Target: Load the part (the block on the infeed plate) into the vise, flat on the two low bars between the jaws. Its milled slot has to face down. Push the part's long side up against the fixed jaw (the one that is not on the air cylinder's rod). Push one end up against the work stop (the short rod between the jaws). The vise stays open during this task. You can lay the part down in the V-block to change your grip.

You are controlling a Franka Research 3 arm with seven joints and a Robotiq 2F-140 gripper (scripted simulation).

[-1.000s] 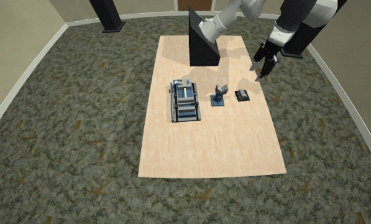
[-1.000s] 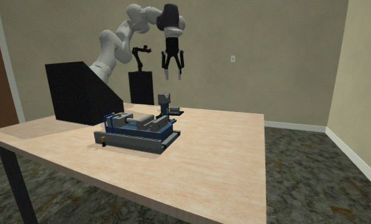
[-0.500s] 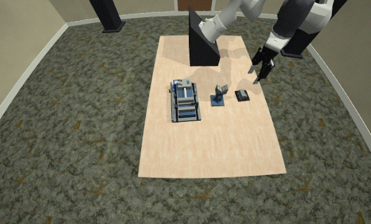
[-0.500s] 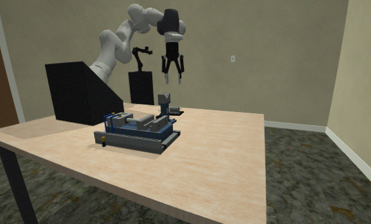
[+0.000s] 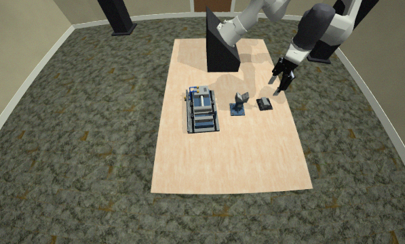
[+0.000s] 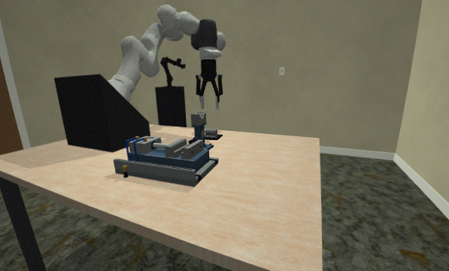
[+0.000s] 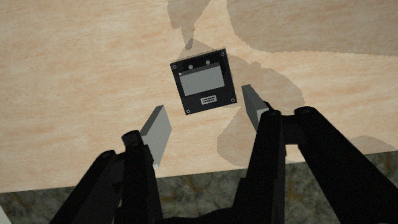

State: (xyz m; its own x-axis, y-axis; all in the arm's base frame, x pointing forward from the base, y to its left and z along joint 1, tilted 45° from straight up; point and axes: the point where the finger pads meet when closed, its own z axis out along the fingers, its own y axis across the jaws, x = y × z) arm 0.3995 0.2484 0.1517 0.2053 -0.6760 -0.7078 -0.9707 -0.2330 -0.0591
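The part (image 7: 202, 80) is a grey block lying on the black infeed plate near the table's right edge; it also shows in the top view (image 5: 264, 102) and the exterior view (image 6: 211, 132). My gripper (image 5: 274, 87) hangs high above the plate, fingers half open and empty, as the wrist view (image 7: 207, 127) and the exterior view (image 6: 209, 103) also show. The vise (image 5: 202, 110) sits left of centre on the table with its jaws open (image 6: 179, 148). The V-block (image 5: 240, 98) stands between the vise and the plate.
A tall black wedge-shaped block (image 5: 219, 49) stands at the back of the table, at the arm's base. The table's right edge runs just beside the infeed plate. Black stands are on the floor behind the table.
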